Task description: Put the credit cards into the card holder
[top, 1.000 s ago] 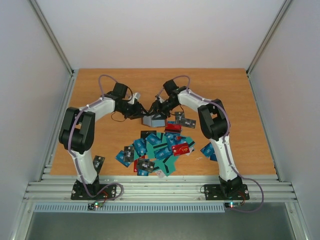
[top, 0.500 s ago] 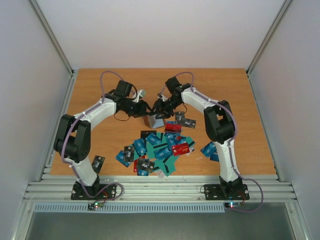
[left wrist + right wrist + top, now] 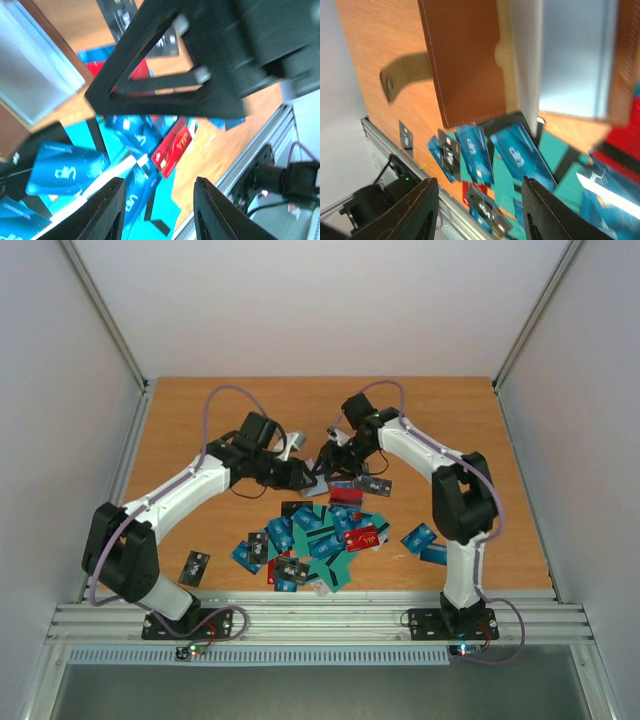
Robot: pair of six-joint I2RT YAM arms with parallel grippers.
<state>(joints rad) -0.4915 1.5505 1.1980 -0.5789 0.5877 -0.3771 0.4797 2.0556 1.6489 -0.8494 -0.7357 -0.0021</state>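
The card holder (image 3: 465,60) is brown leather with a strap and a silver inner case (image 3: 570,55). It lies just beyond the card pile; its silver case also shows in the left wrist view (image 3: 30,75). In the top view it is mostly hidden under the two grippers. The credit cards (image 3: 320,535) lie in a loose heap of blue, teal, black and red, with a red VIP card (image 3: 172,148) among them. My left gripper (image 3: 303,476) and right gripper (image 3: 325,462) meet tip to tip over the holder. Both are open and empty (image 3: 160,210) (image 3: 480,210).
A lone black card (image 3: 194,566) lies near the left arm's base. Two blue cards (image 3: 420,538) lie by the right arm, and a black card (image 3: 372,483) lies beside the right gripper. A metal rail (image 3: 320,620) runs along the table's near edge.
The left arm has stretched out and its gripper has shifted right. The right arm's elbow has swung right. The holder, plainly seen between the grippers before, is now mostly covered by them.
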